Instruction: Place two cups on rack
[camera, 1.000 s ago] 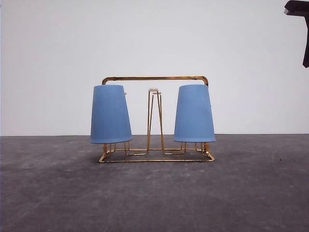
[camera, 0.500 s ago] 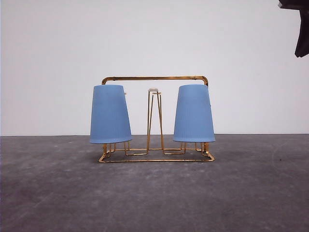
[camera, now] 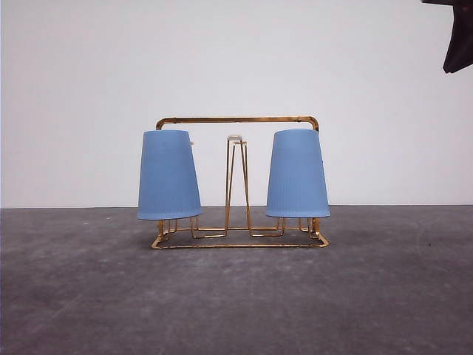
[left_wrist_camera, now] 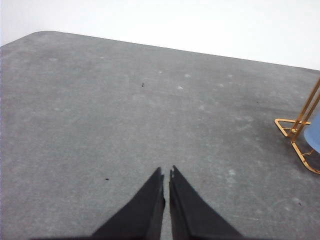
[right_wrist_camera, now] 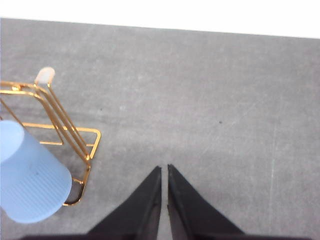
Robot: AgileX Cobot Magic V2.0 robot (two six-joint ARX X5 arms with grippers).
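In the front view, the two upside-down light-blue ribbed plastic cups (camera: 169,175) (camera: 297,174) hide the outer prongs of the gold wire rack (camera: 236,188). A dark arm part (camera: 457,33) is cut off at the upper right corner. In the left wrist view, the right edge crops the rack and a sliver of cup.

The left tool (left_wrist_camera: 165,172) has two matte black fingers, broad at the base and tapering to slim pointed tips, with plain flat faces. The right tool (right_wrist_camera: 164,169) is built alike: two black wedge-shaped fingers narrowing to sharp ends. From the front, a dark angular part of the right arm (camera: 454,33) shows.
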